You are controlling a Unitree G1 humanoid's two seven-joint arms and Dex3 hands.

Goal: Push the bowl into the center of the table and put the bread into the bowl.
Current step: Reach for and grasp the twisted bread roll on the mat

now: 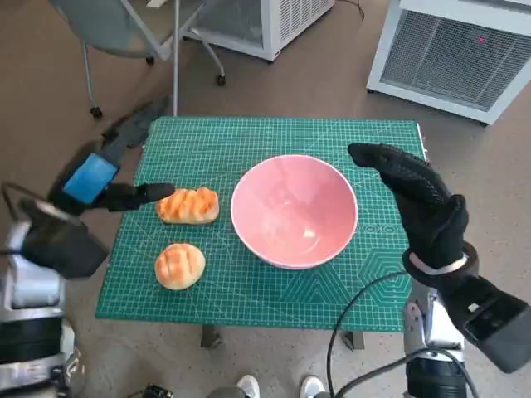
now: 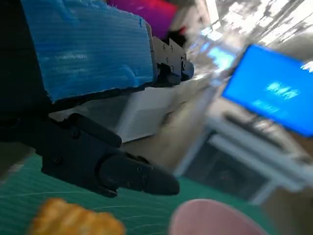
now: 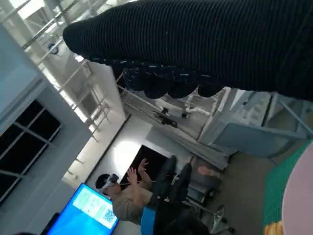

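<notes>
Over the green gridded tabletop [image 1: 249, 137], your empty, spread left hand [image 1: 108, 178] is well above the nearer golden, soft-looking bread roll [image 1: 188, 205] beside the pink, probably slippery bowl [image 1: 294, 211], near centre; cup its sides gently while your open right hand [image 1: 415, 199] hovers.

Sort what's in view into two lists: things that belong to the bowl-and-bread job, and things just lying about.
Belongs to the job:
pink bowl
bread roll below the left hand
second bread roll nearer the table's front edge
right hand, open beside the bowl
green mat

Just lying about:
white units on the floor
chair
person near a blue screen
</notes>
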